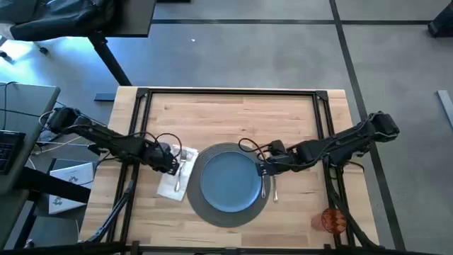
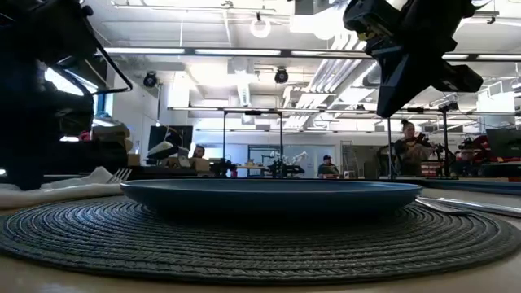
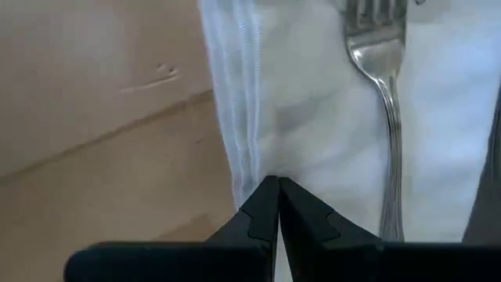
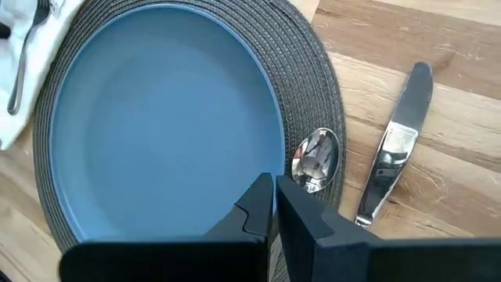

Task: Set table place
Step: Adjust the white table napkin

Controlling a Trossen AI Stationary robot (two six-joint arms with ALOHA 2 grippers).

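A round dark woven mat (image 1: 212, 212) lies mid-table with the blue plate (image 1: 228, 180) on it. Left of it lies the white napkin (image 1: 174, 184), with the fork (image 3: 389, 102) on top. My left gripper (image 3: 275, 183) is shut, its tips at the napkin near one edge. The spoon (image 4: 315, 157) rests with its bowl on the mat's right rim. The knife (image 4: 395, 157) lies on the wood beside it. My right gripper (image 4: 274, 184) is shut and hangs above the plate's right edge, raised clear in the low view (image 2: 387, 106). The orange cup (image 1: 333, 221) stands at the near right. My left gripper's shut fingertips (image 3: 262, 205) meet the napkin close to its striped edge (image 3: 244, 168), coming slanting down from the table's left side. The tips hide the spot, so I cannot tell whether they pinch cloth or only rest on it. The napkin lies flat on the table.
A thin black frame (image 1: 226, 92) edges the pale wood tabletop, with bare wood along the far half. A grey desk with cables stands off the table's left (image 1: 21, 142). People and benches show far behind in the low view.
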